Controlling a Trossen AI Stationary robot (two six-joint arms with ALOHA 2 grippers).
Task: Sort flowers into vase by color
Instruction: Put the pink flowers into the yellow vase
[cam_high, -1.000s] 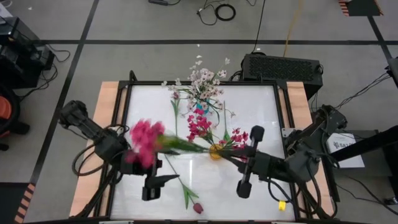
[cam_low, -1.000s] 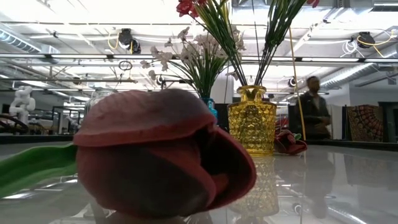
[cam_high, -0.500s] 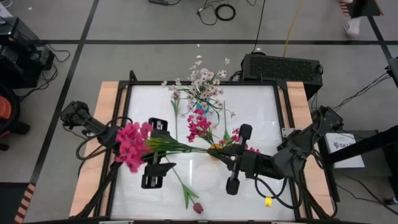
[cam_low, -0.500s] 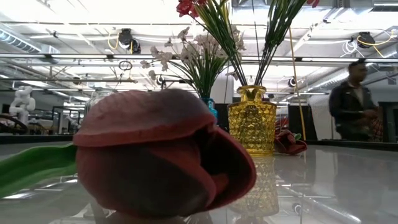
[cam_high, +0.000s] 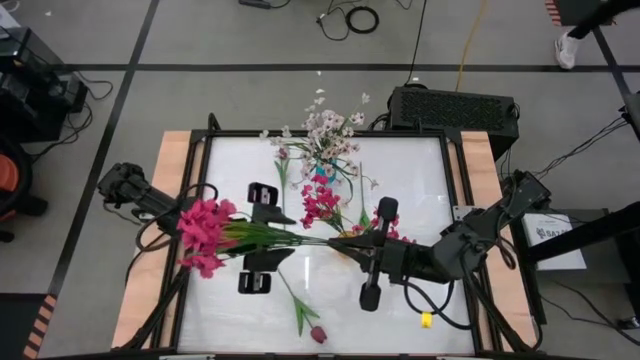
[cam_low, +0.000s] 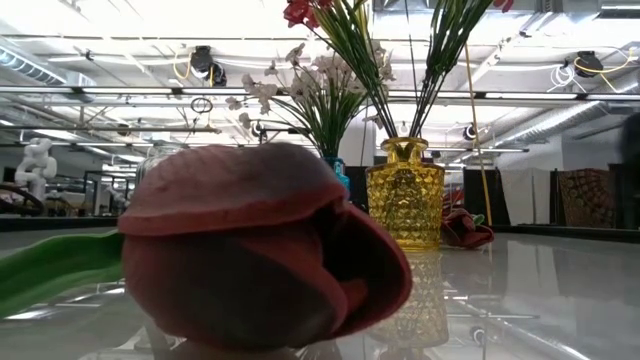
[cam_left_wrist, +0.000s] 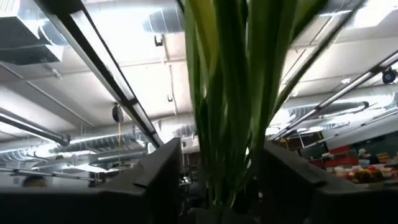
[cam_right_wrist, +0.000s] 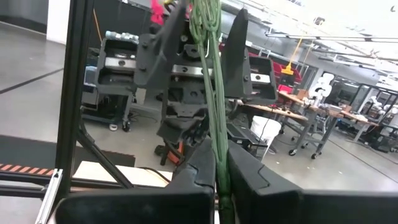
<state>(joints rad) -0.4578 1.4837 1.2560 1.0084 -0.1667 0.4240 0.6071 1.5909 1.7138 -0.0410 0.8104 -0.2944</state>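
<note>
A bunch of magenta blooms (cam_high: 205, 237) on long green stems (cam_high: 290, 238) lies level across the table's middle, blooms toward the left edge. My right gripper (cam_high: 350, 243) (cam_right_wrist: 219, 180) is shut on the stems' lower end. My left gripper (cam_high: 260, 238) (cam_left_wrist: 217, 180) is open, one finger on either side of the stems just behind the blooms. A yellow glass vase (cam_low: 405, 195) holds magenta flowers (cam_high: 320, 200). A blue vase behind it holds white-pink blossoms (cam_high: 328, 130). A maroon tulip (cam_high: 318, 333) (cam_low: 250, 260) lies on the table near the near edge. My right gripper pinches the bundle of green stems (cam_right_wrist: 216, 143) near its lower end between its two fingers. It comes level from the table's right, and the stems run on ahead of the fingers toward my left gripper. The blooms stick out past my left gripper's fingers.
Another stemmed flower (cam_high: 282, 165) lies on the table left of the blue vase, and a second tulip (cam_low: 465, 228) lies beside the yellow vase. The yellow vase sits right under my right gripper. A black box (cam_high: 452, 108) stands beyond the far edge.
My right gripper has moved toward the table's left edge, carrying the magenta bunch with it; the blooms now sit nearer the left edge. My left gripper has shifted toward the far edge and now straddles the stems. A person walked through the room behind.
</note>
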